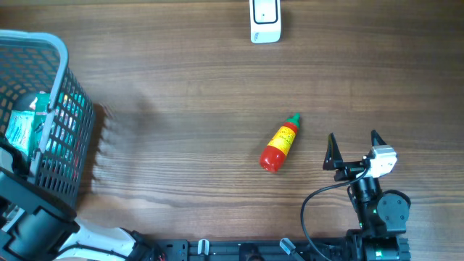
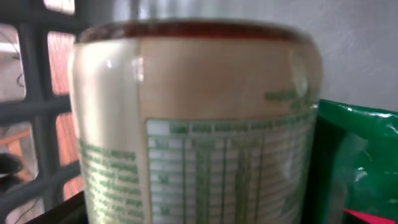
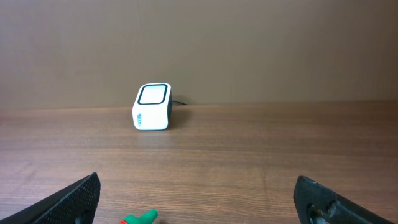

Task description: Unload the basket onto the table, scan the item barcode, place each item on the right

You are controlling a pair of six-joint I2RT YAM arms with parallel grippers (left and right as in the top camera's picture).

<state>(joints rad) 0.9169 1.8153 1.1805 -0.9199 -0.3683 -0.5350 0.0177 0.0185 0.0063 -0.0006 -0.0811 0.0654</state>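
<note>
Overhead: plastic bottle (image 1: 280, 147) lies on wood bench (image 1: 181, 94), long axis cap-first toward scanner (image 1: 265, 20) beyond it; R fingers (image 1: 332, 152) apart, just right of bottle, nearer arm. Mesh basket (image 1: 72, 145) far left of bottle, L arm (image 1: 29, 217) inside.
L wrist: glossy cream can (image 2: 199, 124) upright, close ahead; green pkt (image 2: 354, 155) beside. L fingers hidden, can't tell.
R wrist: boxy white scanner ahead.

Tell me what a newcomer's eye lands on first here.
The red sauce bottle with its green cap, lying alone mid-table beside the open right gripper. Next, the grey basket at the left edge, and the beige-labelled container filling the left wrist view.
</note>
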